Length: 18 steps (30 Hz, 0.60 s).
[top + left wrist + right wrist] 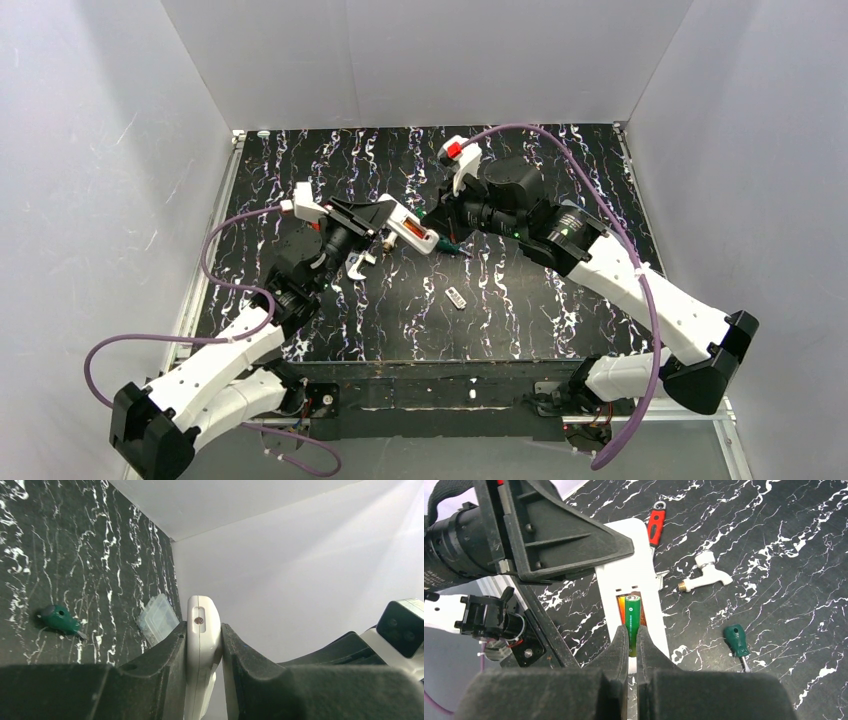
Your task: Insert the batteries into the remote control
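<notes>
Black marbled table (520,320) with 1 remote (629,555), 1 green battery (632,622), 1 screwdriver (736,637)

You are finding no legible text, number or brand in any view. The battery (632,622) is carrying what looks like fine print along its green casing, but it is showing too small to read. The remote control (631,565) is showing you plain white plastic and an open battery compartment.
</notes>
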Tool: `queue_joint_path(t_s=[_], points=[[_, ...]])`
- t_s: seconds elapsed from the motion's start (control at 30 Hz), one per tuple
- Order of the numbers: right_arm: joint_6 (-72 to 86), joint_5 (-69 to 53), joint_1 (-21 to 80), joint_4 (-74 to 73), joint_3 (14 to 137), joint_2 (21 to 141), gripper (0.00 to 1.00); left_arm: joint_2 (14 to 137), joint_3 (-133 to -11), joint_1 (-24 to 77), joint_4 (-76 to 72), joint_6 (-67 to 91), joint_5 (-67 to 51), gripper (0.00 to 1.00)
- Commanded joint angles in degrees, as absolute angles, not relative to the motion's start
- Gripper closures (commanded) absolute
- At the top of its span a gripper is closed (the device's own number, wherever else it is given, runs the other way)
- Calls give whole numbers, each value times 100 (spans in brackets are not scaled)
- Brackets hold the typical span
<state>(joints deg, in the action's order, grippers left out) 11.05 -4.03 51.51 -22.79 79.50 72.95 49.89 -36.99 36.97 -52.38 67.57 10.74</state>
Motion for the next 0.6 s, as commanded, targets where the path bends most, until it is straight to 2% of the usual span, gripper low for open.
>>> queue_joint_path(t_s=[0.0,0.43,0.5,0.57], points=[[723,-685,5177,-2050,8072,7321,99,5142,-3840,3717,-6198,7134,742,100],[430,-531,5177,-2023,7913,7260,99,5299,-3890,3716,-6509,7319,510,100],[342,-435,5177,-2039,7852,7234,93,5262,-3876,3714,-6401,7357,499,100],[181,-375,5177,-2034,7807,7210,92,5222,-3889,3714,-6253,7391,472,100]])
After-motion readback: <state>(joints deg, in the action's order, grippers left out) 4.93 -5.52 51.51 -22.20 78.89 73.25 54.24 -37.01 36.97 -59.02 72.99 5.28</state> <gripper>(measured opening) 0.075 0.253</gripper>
